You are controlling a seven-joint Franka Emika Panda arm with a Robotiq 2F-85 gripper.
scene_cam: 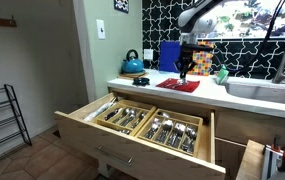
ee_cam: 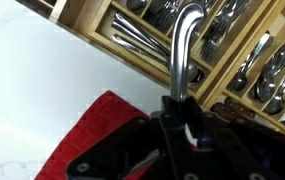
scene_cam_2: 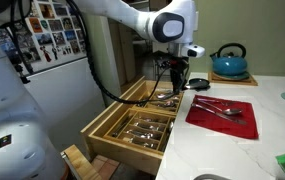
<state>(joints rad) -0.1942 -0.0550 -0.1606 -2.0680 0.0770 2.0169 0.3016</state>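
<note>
Pincer [ee_cam: 179, 108] is pressed together on one end of a metal utensil [ee_cam: 185, 50], which sits directly in its grip. The utensil's long axis crosses the line of the fingers, roughly level, with its curved free end pointing out toward the drawer. Just beneath lies the red cloth [ee_cam: 92, 135] on the desk [ee_cam: 42, 70]. Beyond the desk edge stands the open cutlery drawer [scene_cam_2: 117, 140]. Judged step: carrying one piece above the desk edge. The next move calls for lowering the piece and releasing it onto the cloth.

One end of metal utensil [ee_cam: 185, 50] hidden inside end effector [ee_cam: 179, 108], red cloth [ee_cam: 94, 130] cut by picture edge
</note>
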